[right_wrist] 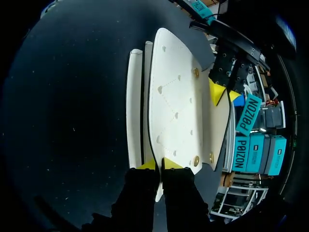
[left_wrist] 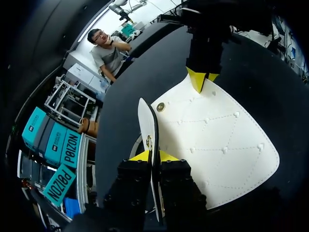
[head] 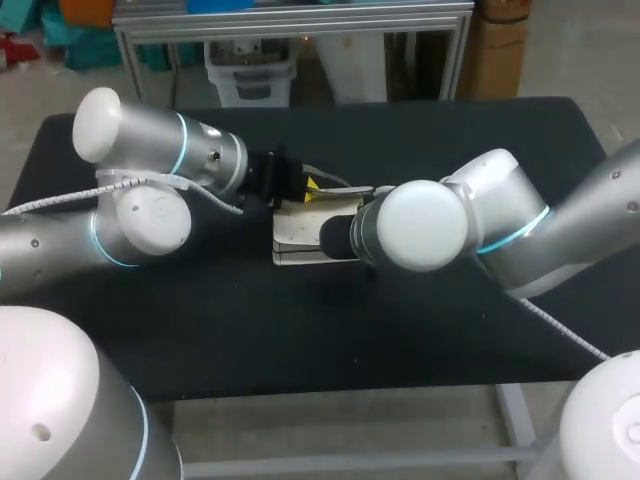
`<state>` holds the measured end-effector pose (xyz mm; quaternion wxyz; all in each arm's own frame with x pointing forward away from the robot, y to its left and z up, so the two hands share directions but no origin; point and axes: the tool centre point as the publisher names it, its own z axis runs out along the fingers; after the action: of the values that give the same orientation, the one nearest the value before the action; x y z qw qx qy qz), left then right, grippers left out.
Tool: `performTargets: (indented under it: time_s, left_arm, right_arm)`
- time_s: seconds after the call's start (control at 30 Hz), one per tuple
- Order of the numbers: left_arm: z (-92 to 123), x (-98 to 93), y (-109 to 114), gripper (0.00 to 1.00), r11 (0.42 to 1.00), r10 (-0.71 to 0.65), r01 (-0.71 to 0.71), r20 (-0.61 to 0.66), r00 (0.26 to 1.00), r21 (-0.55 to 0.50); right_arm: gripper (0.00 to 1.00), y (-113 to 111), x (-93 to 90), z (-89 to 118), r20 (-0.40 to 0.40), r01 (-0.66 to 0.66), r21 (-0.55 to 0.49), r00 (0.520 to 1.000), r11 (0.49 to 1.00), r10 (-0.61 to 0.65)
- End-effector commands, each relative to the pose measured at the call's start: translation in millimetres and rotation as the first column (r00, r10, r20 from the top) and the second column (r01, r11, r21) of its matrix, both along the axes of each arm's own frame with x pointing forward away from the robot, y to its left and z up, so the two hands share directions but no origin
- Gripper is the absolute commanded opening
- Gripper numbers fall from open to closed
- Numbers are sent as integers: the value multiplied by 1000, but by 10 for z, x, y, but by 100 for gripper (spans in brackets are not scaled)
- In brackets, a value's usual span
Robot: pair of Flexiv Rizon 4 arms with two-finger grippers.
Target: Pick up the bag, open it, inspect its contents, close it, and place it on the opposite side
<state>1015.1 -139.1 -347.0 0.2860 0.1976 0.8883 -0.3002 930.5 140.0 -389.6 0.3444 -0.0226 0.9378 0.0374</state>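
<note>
A white quilted bag lies on the black table between my two arms. In the left wrist view my left gripper is shut on a thin upright white panel of the bag that carries a small metal snap. The wide quilted flap spreads out beside that panel. At the flap's far edge sits my right gripper. In the right wrist view my right gripper is shut on the edge of the quilted flap, and my left gripper shows beyond it. In the head view my left gripper is at the bag's far side; the right one is hidden behind its wrist.
Both arms crowd the middle of the table, the left forearm coming in from the left and the right forearm from the right. Black tabletop stretches around the bag on all sides. No other object lies on it.
</note>
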Motion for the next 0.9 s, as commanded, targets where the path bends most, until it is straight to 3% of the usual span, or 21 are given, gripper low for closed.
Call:
performTargets:
  time_s: [0.03, 0.3, 0.37, 0.47, 0.53, 0.57, 0.6, 0.9]
  left_arm:
    - [43, 27, 28, 0, 1000, -6, 6, -35, 999, 2]
    - [98, 42, 33, 0, 1000, -13, 15, -75, 997, 27]
    - [70, 43, 21, 22, 999, -16, 19, -80, 997, 33]
    - [41, 52, 12, 33, 999, -18, 22, -88, 996, 37]
    - [29, 60, 9, 31, 999, -17, 21, -91, 996, 40]
    - [28, 64, 9, 25, 999, -17, 21, -92, 996, 40]
    - [27, 71, 10, 0, 999, -15, 19, -93, 996, 40]
    - [27, 81, 17, 0, 998, 18, -12, -105, 994, 59]
  right_arm:
    - [0, -6, -8, -42, 4, 1, 1, 1000, 1000, -1]
    - [0, -6, -8, -42, 4, 1, 1, 1000, 1000, -1]
    - [0, -6, -8, -42, 4, 1, 1, 1000, 1000, -1]
    - [0, -6, -8, -42, 4, 1, 1, 1000, 1000, -1]
    - [0, -6, -8, -42, 4, 1, 1, 1000, 1000, -1]
    - [0, -6, -8, -42, 4, 1, 1, 1000, 1000, -1]
    - [0, -6, -8, -42, 4, 1, 1, 1000, 1000, -1]
    - [0, -6, -8, -42, 4, 1, 1, 1000, 1000, -1]
